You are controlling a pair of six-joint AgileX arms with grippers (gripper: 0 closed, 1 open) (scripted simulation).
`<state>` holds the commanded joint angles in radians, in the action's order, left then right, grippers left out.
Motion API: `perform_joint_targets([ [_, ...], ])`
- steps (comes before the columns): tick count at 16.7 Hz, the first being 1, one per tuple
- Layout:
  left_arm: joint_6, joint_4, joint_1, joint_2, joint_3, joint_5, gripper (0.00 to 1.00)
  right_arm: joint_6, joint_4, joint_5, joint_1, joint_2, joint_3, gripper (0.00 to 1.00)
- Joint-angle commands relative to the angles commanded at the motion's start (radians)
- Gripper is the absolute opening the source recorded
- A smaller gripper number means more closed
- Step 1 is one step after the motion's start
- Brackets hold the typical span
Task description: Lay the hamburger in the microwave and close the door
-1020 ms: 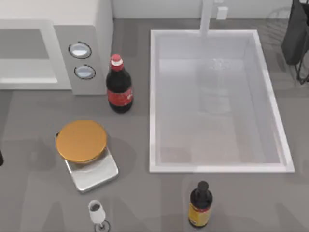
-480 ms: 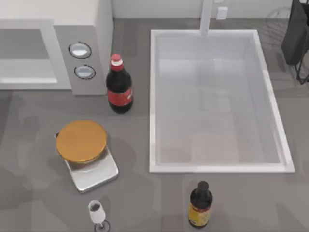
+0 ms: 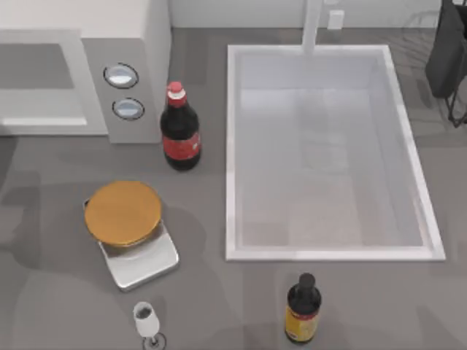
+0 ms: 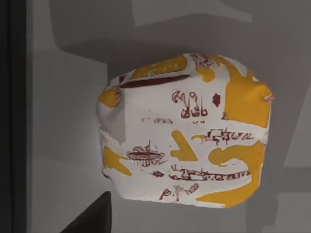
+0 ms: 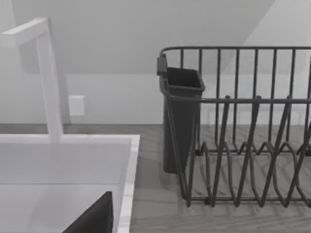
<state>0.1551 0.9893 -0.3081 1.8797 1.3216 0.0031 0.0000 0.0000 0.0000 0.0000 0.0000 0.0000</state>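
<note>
We judge the paper-wrapped hamburger [image 4: 182, 128] soft and light, best pinched gently across its sides; our jaws' state we cannot tell.

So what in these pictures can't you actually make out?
- Microwave, top view: the picture's left edge cuts off the door, so whether it is shut cannot be told.
- Hamburger, left wrist view: wrapped; what it rests on, and whether anything grips it, cannot be told.
- Dish rack, right wrist view: cut off by the picture's edge.
- Small glass, top view: too small to tell its contents.
</note>
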Motion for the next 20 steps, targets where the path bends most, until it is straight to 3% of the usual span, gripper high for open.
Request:
perform_joint_targets([
  [9, 0.0, 0.032, 0.031, 0.006, -0.001, 0.005, 1.0, 0.0, 0.0, 0.0, 0.0, 0.0, 0.0, 1.0],
  [20, 0.034, -0.174, -0.039, 0.099, -0.102, 0.0, 1.0, 0.0, 0.0, 0.0, 0.0, 0.0, 0.0, 1.0],
])
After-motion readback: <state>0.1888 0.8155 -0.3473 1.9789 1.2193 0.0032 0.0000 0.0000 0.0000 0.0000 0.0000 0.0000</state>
